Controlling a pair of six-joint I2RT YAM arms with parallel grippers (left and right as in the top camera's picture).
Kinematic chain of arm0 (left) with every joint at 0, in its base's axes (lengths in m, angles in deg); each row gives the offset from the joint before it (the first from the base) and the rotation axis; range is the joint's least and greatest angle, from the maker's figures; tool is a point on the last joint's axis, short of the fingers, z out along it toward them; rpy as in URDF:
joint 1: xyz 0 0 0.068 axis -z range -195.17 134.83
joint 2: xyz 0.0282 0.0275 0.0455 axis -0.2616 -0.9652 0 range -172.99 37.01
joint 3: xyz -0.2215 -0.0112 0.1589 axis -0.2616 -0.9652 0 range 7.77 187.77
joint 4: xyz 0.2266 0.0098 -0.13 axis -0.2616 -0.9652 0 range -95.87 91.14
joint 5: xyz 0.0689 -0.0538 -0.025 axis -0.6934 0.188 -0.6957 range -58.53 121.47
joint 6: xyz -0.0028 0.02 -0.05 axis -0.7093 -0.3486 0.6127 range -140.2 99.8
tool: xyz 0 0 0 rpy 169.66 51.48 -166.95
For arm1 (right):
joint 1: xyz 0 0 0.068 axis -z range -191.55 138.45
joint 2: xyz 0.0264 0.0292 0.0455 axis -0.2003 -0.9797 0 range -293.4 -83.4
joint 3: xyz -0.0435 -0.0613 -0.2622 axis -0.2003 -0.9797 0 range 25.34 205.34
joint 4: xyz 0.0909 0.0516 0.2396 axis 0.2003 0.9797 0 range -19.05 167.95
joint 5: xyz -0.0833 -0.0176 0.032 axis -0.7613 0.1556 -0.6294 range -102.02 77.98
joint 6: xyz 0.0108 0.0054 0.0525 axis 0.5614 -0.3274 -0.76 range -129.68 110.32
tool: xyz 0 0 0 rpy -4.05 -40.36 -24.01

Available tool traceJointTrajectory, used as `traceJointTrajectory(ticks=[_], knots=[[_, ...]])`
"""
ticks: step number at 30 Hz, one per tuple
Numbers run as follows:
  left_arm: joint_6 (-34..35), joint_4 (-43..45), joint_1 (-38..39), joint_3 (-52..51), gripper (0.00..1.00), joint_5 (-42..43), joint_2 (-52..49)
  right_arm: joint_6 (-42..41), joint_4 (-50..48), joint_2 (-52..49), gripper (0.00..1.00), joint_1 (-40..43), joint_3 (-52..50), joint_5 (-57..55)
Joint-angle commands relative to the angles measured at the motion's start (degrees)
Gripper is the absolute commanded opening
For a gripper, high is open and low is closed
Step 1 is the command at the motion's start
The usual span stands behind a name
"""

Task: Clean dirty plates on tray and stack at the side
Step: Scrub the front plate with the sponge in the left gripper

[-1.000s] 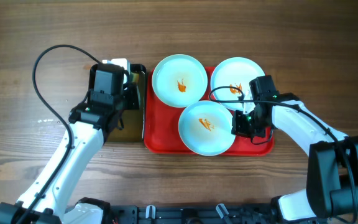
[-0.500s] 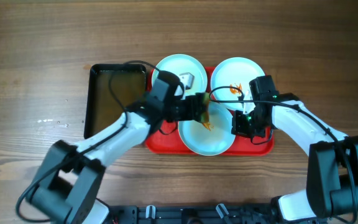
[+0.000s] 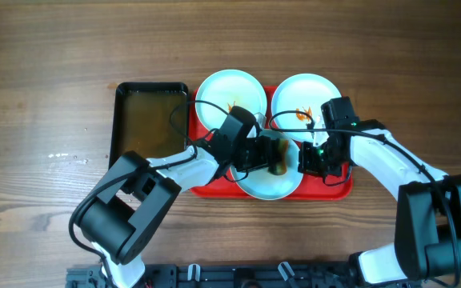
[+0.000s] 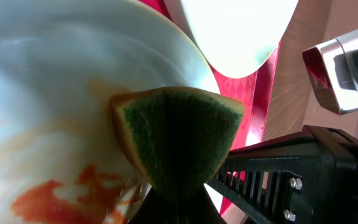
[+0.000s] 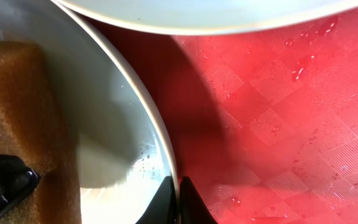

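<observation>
The centre plate, pinched at the rim by the right gripper, is wiped with a sponge clamped in the left gripper; the smear is to be scrubbed next.

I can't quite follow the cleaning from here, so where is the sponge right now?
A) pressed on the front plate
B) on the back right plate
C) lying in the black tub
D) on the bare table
A: the left gripper holds the sponge against the front plate, beside its orange smear; the black tub has no sponge in it.
</observation>
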Motion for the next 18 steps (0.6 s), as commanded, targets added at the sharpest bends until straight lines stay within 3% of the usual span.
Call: traceJointTrajectory(ticks=[1, 6, 8, 13, 18], knots=[[0.33, 0.35, 0.2, 0.76, 0.04, 0.22, -0.66, -0.2, -0.17, -0.7, 0.04, -0.33, -0.63, -0.57], [0.02, -2.89, 0.2, 0.76, 0.04, -2.4, -0.7, -0.22, -0.2, -0.7, 0.04, -0.33, -0.63, -0.57], [-0.44, -5.84, 0.02, 0.76, 0.04, -8.15, -0.7, -0.2, -0.17, -0.7, 0.04, -0.33, -0.63, -0.57], [-10.49, -8.11, -2.21, 0.76, 0.04, -9.55, 1.81, -0.15, -0.2, -0.7, 0.04, -0.33, -0.63, -0.59], [-11.72, -16.33, -4.74, 0.76, 0.04, -16.26, 4.7, -0.2, -0.17, -0.7, 0.04, -0.33, -0.63, -0.57]])
